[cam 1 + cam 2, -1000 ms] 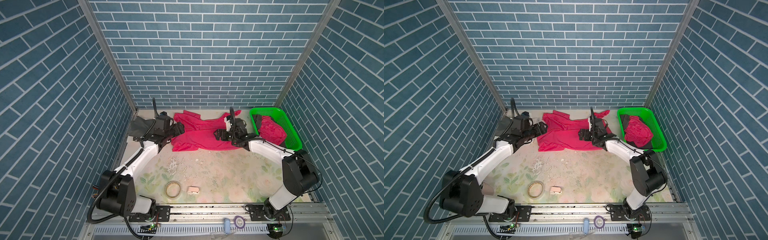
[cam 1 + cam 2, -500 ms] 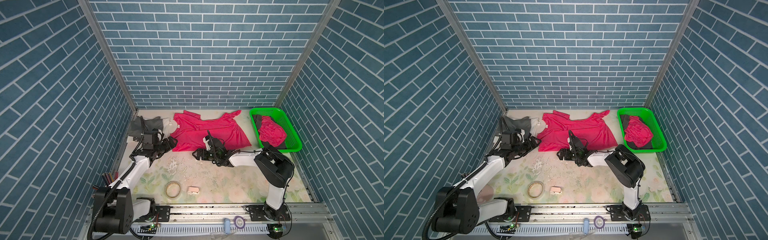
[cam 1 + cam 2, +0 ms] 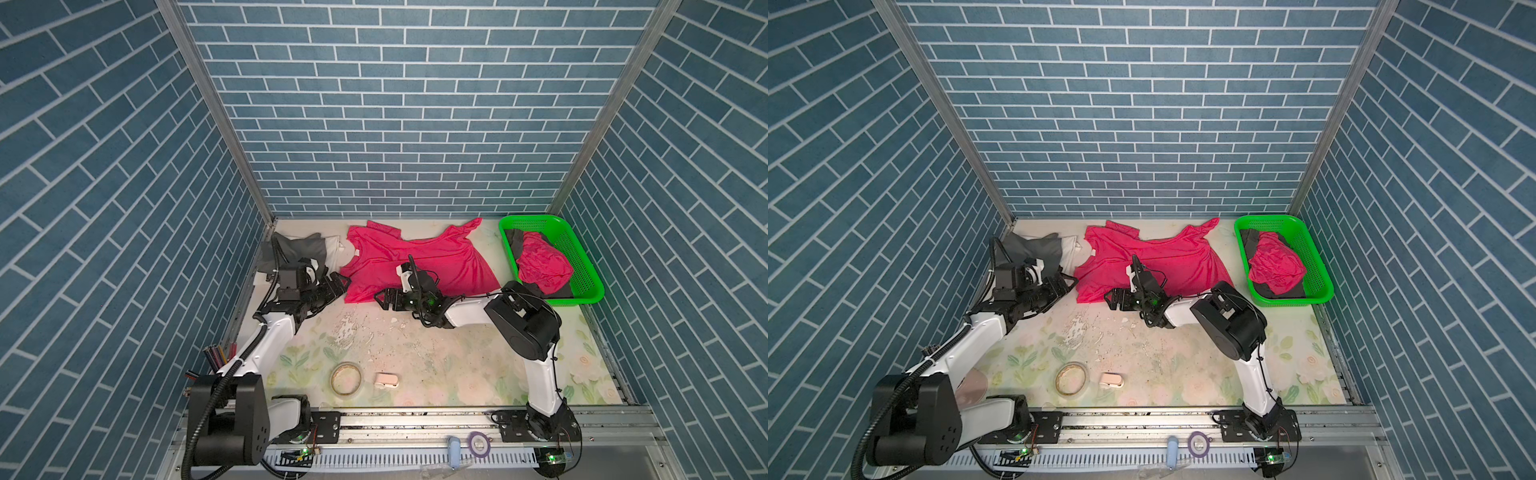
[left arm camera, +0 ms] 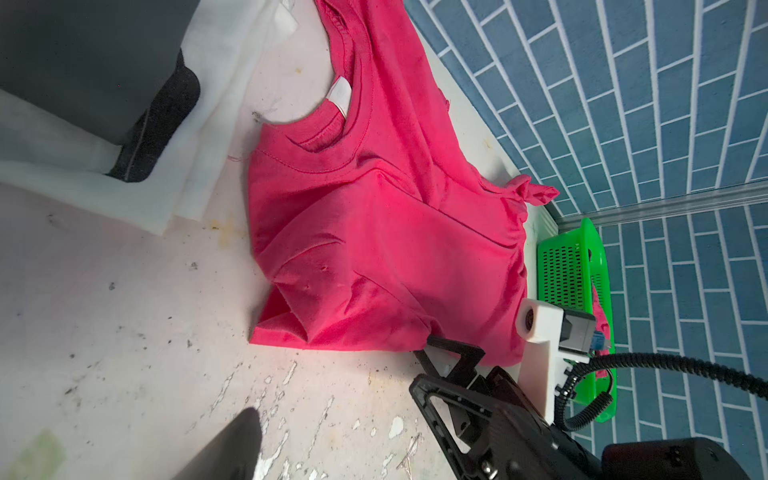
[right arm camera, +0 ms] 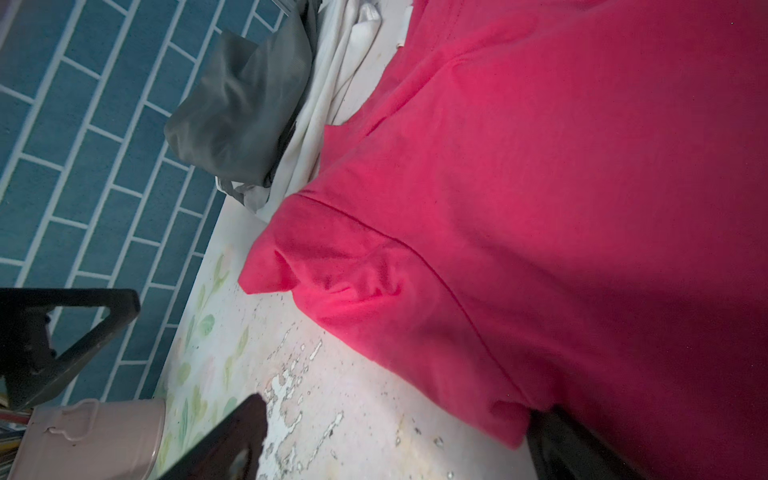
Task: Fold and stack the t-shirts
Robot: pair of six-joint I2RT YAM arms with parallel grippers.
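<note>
- One pink shirt [image 3: 419,266] was spread, rumpled, at the table's [image 3: 436,357] back, between a grey-white pile [image 3: 307,249] and the basket [image 3: 530,219].
- Left gripper [image 3: 337,286] and right gripper [image 3: 380,300] were both seen wide open, nothing pinched, just beside its near edge.
- Cloth was judged soft, light, floppy; hem corners or sleeve seams would best be pinched.
</note>
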